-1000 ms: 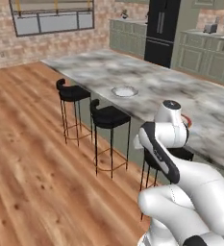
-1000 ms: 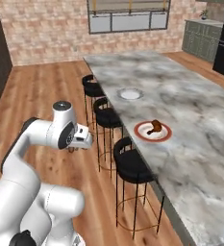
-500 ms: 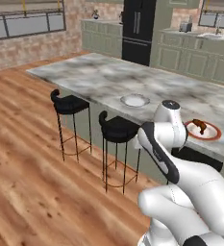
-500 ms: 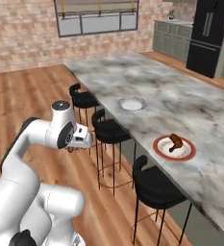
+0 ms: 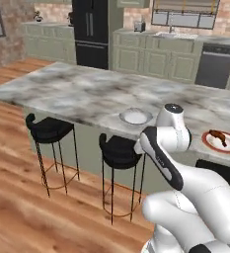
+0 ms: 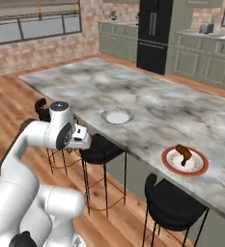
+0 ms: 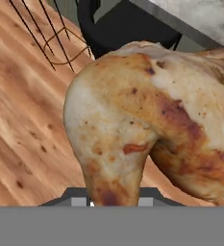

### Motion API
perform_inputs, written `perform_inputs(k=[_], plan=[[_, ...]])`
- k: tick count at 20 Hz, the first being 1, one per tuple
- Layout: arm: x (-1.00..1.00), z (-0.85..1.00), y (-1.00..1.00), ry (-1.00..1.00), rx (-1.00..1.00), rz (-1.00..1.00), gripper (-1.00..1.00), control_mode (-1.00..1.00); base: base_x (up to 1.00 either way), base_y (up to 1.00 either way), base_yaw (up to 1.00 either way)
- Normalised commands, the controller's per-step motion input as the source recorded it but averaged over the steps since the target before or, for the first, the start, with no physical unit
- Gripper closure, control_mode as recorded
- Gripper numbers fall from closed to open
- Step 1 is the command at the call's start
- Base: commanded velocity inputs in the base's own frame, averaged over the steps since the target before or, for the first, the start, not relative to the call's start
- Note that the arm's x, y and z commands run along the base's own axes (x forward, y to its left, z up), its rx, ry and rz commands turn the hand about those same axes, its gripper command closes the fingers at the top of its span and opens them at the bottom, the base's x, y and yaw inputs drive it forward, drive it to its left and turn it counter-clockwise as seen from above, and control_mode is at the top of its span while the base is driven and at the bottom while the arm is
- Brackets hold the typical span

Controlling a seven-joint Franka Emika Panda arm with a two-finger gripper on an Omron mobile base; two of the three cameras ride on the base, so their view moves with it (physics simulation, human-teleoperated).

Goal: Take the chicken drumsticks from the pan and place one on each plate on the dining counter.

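My gripper is shut on the plump pale tan-brown chicken drumstick, which looms large in the hand view and hides the fingertips. I hold it beside the dining counter, higher than its top and above a black stool. On the marbled top lies the plain white plate, with nothing on it. Further right, the red-rimmed plate carries the darker, slimmer drumstick. The pan is out of view.
Black bar stools line the near side of the island, one right under my hand. Wooden floor spreads to the left. Green cabinets and a black fridge stand behind the island.
The whole picture has shifted as the base drove and turned toward the island; both plates now lie closer. The gripper keeps its hold on the pale drumstick.
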Motion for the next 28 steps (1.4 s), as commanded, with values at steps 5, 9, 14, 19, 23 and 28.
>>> perform_inputs(k=[5, 9, 14, 19, 23, 28], plan=[[0.00, 0.00, 0.00, 0.00, 0.00, 0.00, 1.00, 1.00, 0.64, 0.57, -0.65], [0.00, 0.00, 0.00, 0.00, 0.00, 0.00, 1.00, 1.00, 0.61, 0.55, -0.69], [0.00, 0.00, 0.00, 0.00, 0.00, 0.00, 1.00, 1.00, 0.64, 0.51, -0.61], [0.00, 0.00, 0.00, 0.00, 0.00, 0.00, 1.00, 1.00, 0.64, 0.72, -0.36], [0.00, 0.00, 0.00, 0.00, 0.00, 0.00, 1.00, 1.00, 0.55, 0.60, -0.14], [0.00, 0.00, 0.00, 0.00, 0.00, 0.00, 1.00, 1.00, 0.46, 0.58, -0.05]])
